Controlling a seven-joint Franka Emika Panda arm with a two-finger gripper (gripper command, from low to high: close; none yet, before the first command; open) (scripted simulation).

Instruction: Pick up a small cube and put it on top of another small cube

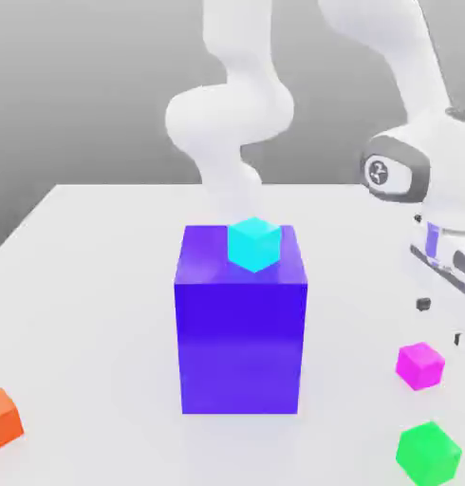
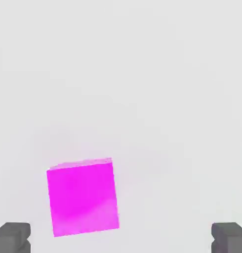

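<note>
Centring the open fingers (image 2: 121,238) over the magenta cube (image 1: 420,366), which sits on the desk (image 1: 94,304) to the exterior view's right of the blue-purple block (image 1: 240,346), should come before descending; squaring them to its faces would help.

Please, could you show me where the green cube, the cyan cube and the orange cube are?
green cube (image 1: 429,454): exterior view, middle of cube
cyan cube (image 1: 254,245): exterior view, middle of cube
orange cube (image 1: 1,420): exterior view, visible side
</note>
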